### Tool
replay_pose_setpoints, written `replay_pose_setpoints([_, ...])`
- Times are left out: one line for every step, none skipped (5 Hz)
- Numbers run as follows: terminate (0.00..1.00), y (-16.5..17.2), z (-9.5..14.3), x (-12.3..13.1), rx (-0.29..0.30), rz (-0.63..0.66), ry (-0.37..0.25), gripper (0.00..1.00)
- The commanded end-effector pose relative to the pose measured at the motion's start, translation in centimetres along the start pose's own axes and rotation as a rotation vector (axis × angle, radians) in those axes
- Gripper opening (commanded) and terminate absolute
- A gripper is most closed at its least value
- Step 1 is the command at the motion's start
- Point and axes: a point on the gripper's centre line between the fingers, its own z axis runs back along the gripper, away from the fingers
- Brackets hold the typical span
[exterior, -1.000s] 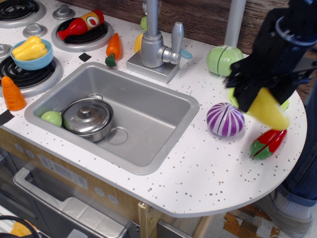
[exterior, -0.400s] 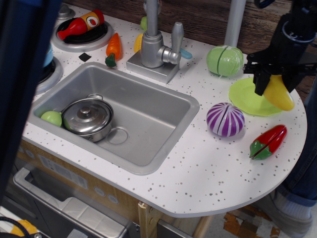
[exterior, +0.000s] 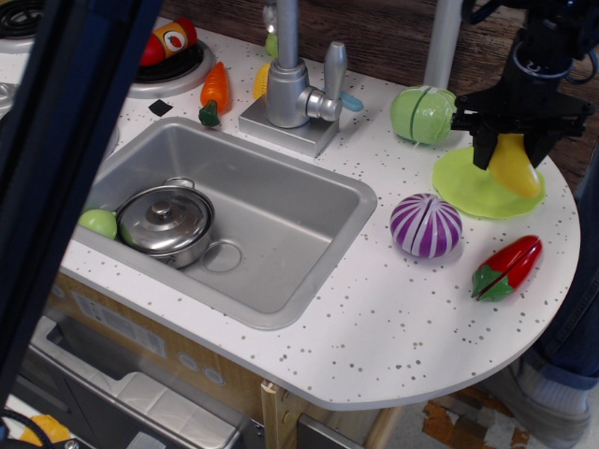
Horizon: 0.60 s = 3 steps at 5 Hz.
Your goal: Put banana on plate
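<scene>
The yellow banana (exterior: 516, 166) hangs from my black gripper (exterior: 506, 146) at the far right of the counter. The gripper is shut on the banana's upper end, and the free end points down and right. The lime-green plate (exterior: 473, 186) lies flat on the counter right under it. The banana's lower end is over the plate's right part; I cannot tell if it touches the plate.
A purple striped onion (exterior: 426, 225) sits left of the plate, a green cabbage ball (exterior: 424, 114) behind it, a red pepper (exterior: 507, 267) in front. The sink (exterior: 281, 224) holds a lidded pot (exterior: 167, 221). A dark blurred bar (exterior: 65, 159) blocks the left side.
My gripper has carried the banana back and slightly right, from in front of the plate to over the plate. A dark bar has swung in across the left of the view.
</scene>
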Motion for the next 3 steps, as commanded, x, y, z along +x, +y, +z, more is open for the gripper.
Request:
replay_pose_setpoints([0.0,-0.01,1.52,1.73,-0.057,-0.011,-0.055,1.0])
replay_pose_setpoints([0.0,-0.01,1.52,1.73,-0.057,-0.011,-0.055,1.0])
replay_pose_setpoints([1.0,-0.01,1.52,1.73,-0.057,-0.011,-0.055,1.0])
